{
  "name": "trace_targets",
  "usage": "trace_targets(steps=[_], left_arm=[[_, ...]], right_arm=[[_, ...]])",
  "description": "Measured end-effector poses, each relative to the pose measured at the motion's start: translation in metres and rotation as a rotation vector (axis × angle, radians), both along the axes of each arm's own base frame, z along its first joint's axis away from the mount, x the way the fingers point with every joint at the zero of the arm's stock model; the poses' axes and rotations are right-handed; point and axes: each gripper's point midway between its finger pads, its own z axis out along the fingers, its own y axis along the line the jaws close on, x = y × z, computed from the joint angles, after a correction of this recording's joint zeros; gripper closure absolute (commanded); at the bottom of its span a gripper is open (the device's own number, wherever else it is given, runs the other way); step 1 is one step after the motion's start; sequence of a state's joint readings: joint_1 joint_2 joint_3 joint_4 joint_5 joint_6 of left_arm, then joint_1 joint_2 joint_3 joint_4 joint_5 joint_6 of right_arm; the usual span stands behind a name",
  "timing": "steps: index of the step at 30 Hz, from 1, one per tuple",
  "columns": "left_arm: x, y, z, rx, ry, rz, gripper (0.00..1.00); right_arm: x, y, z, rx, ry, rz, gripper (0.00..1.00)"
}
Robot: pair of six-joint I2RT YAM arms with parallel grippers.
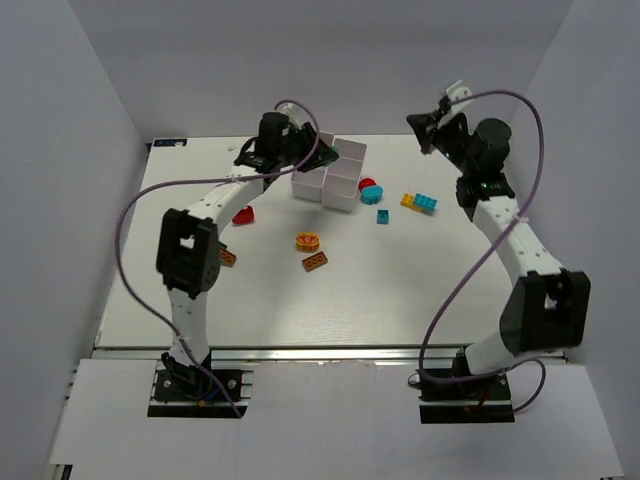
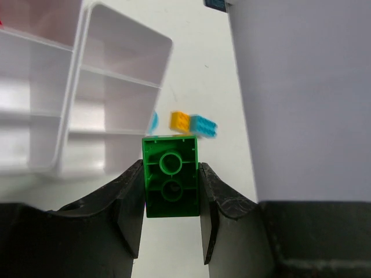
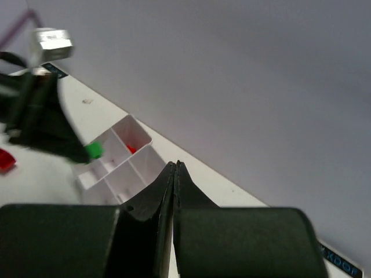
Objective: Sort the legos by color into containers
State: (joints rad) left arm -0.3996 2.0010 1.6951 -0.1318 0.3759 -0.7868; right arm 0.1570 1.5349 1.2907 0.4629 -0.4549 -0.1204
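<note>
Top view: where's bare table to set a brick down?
Bare: the near table strip between left arm and right arm, below the orange-brown brick. Crowded: beside the containers, around the red-cyan piece and yellow-cyan brick.

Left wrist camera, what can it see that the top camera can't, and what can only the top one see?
Only the left wrist view shows the hollow underside of the green brick, pinched in the left gripper. Only the top view shows the right gripper, the red brick and the orange bricks lying on the table. Both show the white containers and the yellow-and-cyan brick.
</note>
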Motion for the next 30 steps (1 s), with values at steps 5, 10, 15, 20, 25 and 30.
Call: trace_targets(steps=[5,10,15,20,25,30], left_arm=[[0.048,-0.032,-0.040,0.077,-0.019,-0.002,0.83],[0.067,-0.044,-0.067,0.120,-0.054,0.027,0.80],[0.077,-0.053,-0.053,0.123,-0.145,0.053,0.79],[0.080,-0.067,-0.035,0.108,-0.236,0.052,0.78],[0.082,-0.072,-0.037,0.154,-0.314,0.067,0.72],[0.081,-0.072,-0.058,0.253,-0.385,0.095,0.66]], right_arm=[[-0.044,-0.016,-0.047,-0.029,0.101,0.012,1.00],[-0.067,-0.022,-0.095,-0.029,0.236,0.032,0.99],[-0.075,-0.023,-0.104,-0.020,0.273,0.042,1.00],[-0.081,-0.020,-0.109,-0.011,0.291,0.061,1.00],[-0.084,-0.020,-0.116,-0.011,0.309,0.065,1.00],[-0.086,-0.019,-0.120,-0.011,0.317,0.069,1.00]])
